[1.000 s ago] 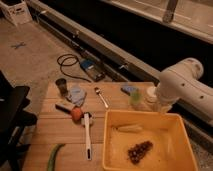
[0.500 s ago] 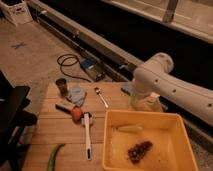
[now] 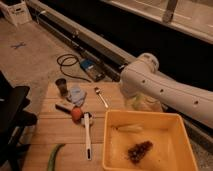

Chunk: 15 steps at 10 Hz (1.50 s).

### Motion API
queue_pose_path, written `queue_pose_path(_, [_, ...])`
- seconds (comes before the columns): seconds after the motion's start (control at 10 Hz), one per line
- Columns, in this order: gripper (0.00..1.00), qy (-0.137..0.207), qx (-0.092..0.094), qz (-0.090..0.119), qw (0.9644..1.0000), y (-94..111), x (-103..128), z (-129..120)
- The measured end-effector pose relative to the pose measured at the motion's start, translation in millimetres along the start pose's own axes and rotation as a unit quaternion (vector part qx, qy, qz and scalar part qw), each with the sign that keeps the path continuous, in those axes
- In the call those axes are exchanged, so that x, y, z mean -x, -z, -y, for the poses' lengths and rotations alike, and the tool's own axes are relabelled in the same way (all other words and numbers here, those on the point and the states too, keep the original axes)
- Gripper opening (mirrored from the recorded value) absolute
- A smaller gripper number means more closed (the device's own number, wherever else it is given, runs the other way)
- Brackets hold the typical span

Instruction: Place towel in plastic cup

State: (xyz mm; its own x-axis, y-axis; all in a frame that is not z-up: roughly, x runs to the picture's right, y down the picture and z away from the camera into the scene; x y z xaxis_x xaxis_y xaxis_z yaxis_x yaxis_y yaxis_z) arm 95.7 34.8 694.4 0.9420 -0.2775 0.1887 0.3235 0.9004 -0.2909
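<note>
Over the last second the arm [image 3: 150,82] has swung in from 3 o'clock towards the middle. It now hangs over the far edge of the wooden surface [image 3: 42,145] and covers the blue item that stood by the plastic cup [image 3: 146,105]. Only a pale sliver of the cup shows below the arm, at about 1 o'clock on the surface. The pincer sits at the arm's low end near that cup, masked by the arm itself, so I cannot tell how wide it stands or whether it carries anything. The towel [image 3: 76,94] has not moved. It lies crumpled at about 11 o'clock, just beside a small dark cup [image 3: 61,86], with a spoon [image 3: 101,96] at its 3 o'clock and an orange fruit [image 3: 76,114] at its 6 o'clock. I read this as the approach only: the towel is untouched and well apart from the plastic cup, so the whole transfer remains. The yellow bin [image 3: 107,147] at 4 o'clock is not involved. I can read no brand or lettering; the white box [image 3: 17,12] on the floor at 11 o'clock bears nothing I can make out.
</note>
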Motion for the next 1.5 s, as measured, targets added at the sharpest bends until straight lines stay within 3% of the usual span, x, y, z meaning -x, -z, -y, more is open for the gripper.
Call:
queue_pose_path(0.2, [0.65, -0.002, 0.001, -0.004, 1.0000, 0, -3, -1])
queue_pose_path(0.4, [0.65, 0.016, -0.004, 0.012, 0.9998, -10, 9, 12])
queue_pose_path(0.6, [0.65, 0.045, -0.010, 0.028, 0.9985, -21, 36, 31])
queue_pose_path(0.9, [0.65, 0.094, -0.020, 0.060, 0.9935, -46, 99, 68])
queue_pose_path(1.1, [0.65, 0.127, -0.026, 0.087, 0.9877, -67, 141, 93])
queue_pose_path(1.3, [0.65, 0.162, -0.029, 0.122, 0.9789, -97, 180, 121])
queue_pose_path(1.5, [0.65, 0.173, -0.024, 0.149, 0.9733, -131, 198, 132])
